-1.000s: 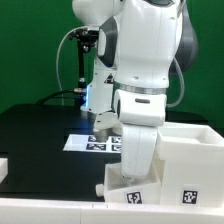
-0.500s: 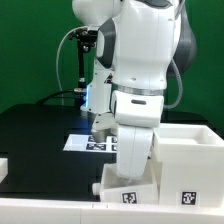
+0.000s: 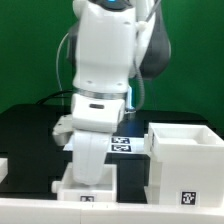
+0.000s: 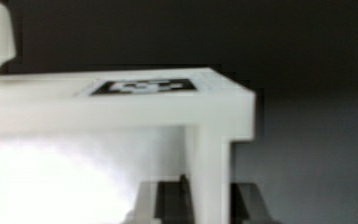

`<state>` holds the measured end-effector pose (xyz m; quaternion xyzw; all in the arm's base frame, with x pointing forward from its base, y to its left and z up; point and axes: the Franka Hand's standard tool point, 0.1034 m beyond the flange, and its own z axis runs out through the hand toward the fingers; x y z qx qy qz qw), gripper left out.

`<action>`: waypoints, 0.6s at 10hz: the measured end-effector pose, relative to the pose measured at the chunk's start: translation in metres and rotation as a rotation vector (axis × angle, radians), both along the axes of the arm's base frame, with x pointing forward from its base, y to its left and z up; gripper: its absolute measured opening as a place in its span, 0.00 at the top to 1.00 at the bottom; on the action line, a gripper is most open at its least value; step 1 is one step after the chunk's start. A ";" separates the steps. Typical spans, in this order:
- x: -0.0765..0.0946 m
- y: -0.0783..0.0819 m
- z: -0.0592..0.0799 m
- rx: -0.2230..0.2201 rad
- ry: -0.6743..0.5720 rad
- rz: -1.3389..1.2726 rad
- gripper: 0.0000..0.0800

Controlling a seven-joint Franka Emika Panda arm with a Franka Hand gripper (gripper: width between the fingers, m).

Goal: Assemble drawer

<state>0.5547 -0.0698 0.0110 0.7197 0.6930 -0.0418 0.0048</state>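
Observation:
My gripper (image 4: 201,205) is shut on a wall of a shallow white tray (image 4: 105,120); the dark fingers (image 4: 160,203) sit on either side of the wall. A black-and-white tag (image 4: 146,86) lies on the tray's front side. In the exterior view the tray (image 3: 85,186) hangs low over the black table, near the front and left of centre, under the arm's white wrist. The fingers are hidden there. The large white housing (image 3: 186,160) stands apart at the exterior view's right, with a tag on its front.
The marker board (image 3: 126,143) lies on the black table behind the tray. A small white part (image 3: 3,166) shows at the exterior view's left edge. The table's white front edge (image 3: 30,208) runs just below the tray.
The arm has swung to the exterior view's left, carrying the tray away from the housing it was next to. The housing has not moved.

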 end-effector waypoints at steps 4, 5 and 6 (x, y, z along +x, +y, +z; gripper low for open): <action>-0.001 -0.008 0.000 0.001 -0.002 -0.005 0.66; -0.001 -0.010 -0.001 0.004 0.002 0.005 0.66; -0.003 -0.018 -0.003 0.024 0.021 0.020 0.42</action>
